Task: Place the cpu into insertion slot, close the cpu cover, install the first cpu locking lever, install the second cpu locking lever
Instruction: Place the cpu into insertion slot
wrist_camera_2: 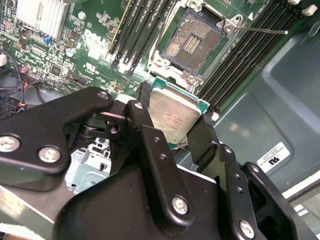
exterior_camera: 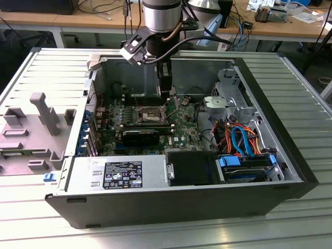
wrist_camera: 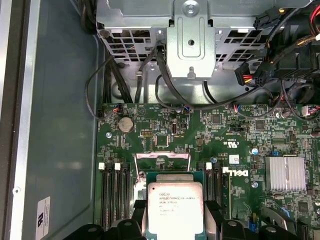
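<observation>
Seemingly near insertion slot (wrist_camera_2: pixel 194 44), hand (wrist_camera_2: pixel 172 122) grips cpu (wrist_camera_2: pixel 176 112).

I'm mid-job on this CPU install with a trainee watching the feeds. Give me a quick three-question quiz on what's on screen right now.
1. True or false: the cpu already sits in the insertion slot.
2. Multiple choice: what is the gripper shut on? A) the cpu B) a memory stick C) an orange cable
3. Fill in: in the second wrist view, the insertion slot's contact field is ____ (exposed or covered).

Key:
1. False. The gripper holds the cpu apart from the insertion slot.
2. A.
3. Exposed.
</observation>
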